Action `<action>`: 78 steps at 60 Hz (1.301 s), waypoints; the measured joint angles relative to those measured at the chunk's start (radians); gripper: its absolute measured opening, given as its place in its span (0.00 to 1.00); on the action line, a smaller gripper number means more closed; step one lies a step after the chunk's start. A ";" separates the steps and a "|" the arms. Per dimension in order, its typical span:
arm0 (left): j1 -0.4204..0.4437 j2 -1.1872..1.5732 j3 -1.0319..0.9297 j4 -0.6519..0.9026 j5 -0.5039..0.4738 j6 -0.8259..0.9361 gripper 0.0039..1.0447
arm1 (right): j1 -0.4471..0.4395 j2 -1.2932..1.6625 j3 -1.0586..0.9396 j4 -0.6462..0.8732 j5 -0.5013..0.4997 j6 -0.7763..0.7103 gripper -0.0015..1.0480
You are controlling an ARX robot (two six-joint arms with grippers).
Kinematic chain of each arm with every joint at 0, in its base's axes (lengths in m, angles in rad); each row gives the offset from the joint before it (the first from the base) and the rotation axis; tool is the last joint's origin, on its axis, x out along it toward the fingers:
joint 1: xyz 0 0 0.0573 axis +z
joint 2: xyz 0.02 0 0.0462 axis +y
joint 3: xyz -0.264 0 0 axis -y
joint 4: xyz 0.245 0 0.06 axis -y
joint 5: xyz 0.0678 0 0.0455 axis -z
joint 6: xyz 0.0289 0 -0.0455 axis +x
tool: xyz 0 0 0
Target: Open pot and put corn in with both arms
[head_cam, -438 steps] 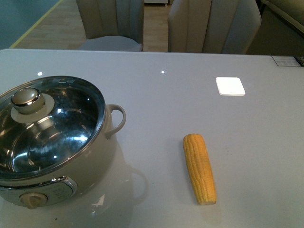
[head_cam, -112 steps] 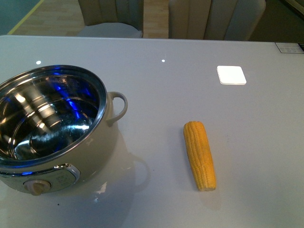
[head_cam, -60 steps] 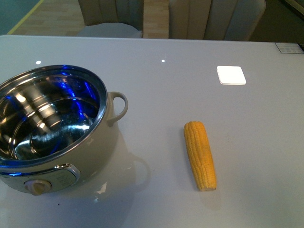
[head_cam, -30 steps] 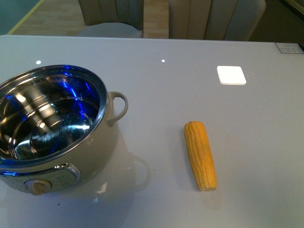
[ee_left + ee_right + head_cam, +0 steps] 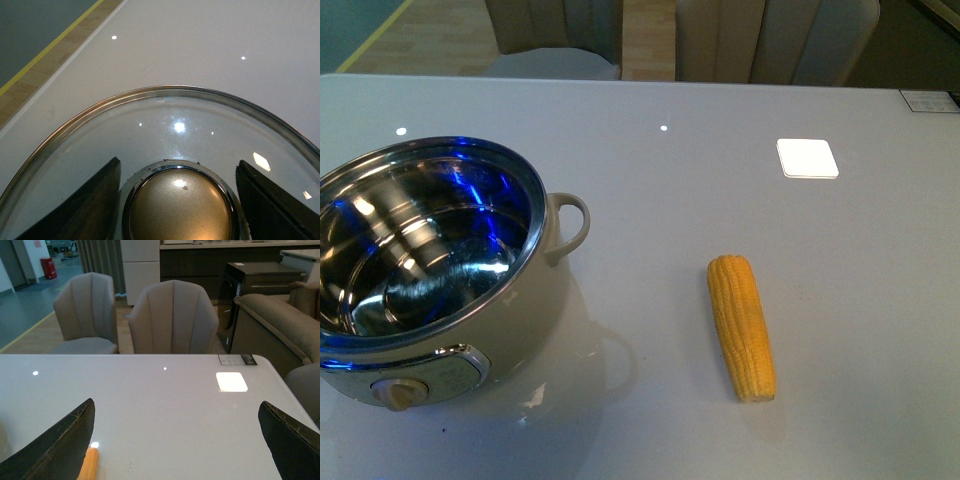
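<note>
Your left gripper (image 5: 177, 167) is opening around the lid knob (image 5: 178, 210) at bottom centre. Your right gripper (image 5: 176, 407) is spread wide; the corn (image 5: 88, 466) sits lower left, beside one finger.

Home-style dining rm: grey table (image 5: 165, 405), padded chairs (image 5: 172, 320), sofa (image 5: 280, 325).

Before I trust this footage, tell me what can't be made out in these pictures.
Glass lid with golden knob, left wrist view: partly cut by the frame edge; whether the left gripper clamps the knob is unclear.
Yellow corn cob, right wrist view: only its tip shows, rest cut off by the edge.
Round cream-white steel-lined pot, front view: left side cut off.
</note>
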 joint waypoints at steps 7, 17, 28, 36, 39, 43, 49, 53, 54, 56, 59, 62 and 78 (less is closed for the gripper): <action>0.000 -0.026 -0.011 -0.012 0.000 0.000 0.85 | 0.000 0.000 0.000 0.000 0.000 0.000 0.92; -0.002 -0.115 -0.035 -0.032 0.003 -0.010 0.93 | 0.000 0.000 0.000 0.000 0.000 0.000 0.92; -0.013 -0.260 -0.069 -0.056 0.003 -0.018 0.94 | 0.000 0.000 0.000 0.000 0.000 0.000 0.92; -0.034 -0.411 -0.105 -0.099 0.001 -0.060 0.94 | 0.000 0.000 0.000 0.000 0.000 0.000 0.92; -0.047 -0.480 -0.122 -0.122 0.001 -0.084 0.94 | 0.000 0.000 0.000 0.000 0.000 0.000 0.92; -0.067 -0.566 -0.143 -0.152 0.002 -0.114 0.94 | 0.000 0.000 0.000 0.000 0.000 0.000 0.92; -0.110 -0.716 -0.178 -0.212 0.001 -0.166 0.94 | 0.000 0.000 0.000 0.000 0.000 0.000 0.92; -0.146 -0.821 -0.208 -0.256 -0.003 -0.202 0.94 | 0.000 0.000 0.000 0.000 0.000 0.000 0.92; -0.151 -0.836 -0.212 -0.263 -0.005 -0.207 0.94 | 0.000 0.000 0.000 0.000 0.000 0.000 0.92; -0.166 -0.879 -0.227 -0.284 -0.010 -0.228 0.94 | 0.000 0.000 0.000 0.000 0.000 0.000 0.92; -0.193 -0.949 -0.256 -0.314 -0.025 -0.254 0.94 | 0.000 0.000 0.000 0.000 0.000 0.000 0.92; -0.222 -1.029 -0.295 -0.341 -0.038 -0.288 0.94 | 0.000 0.000 0.000 0.000 0.000 0.000 0.92; -0.285 -1.211 -0.412 -0.388 -0.037 -0.273 0.77 | 0.000 0.000 0.000 0.000 0.000 0.000 0.92</action>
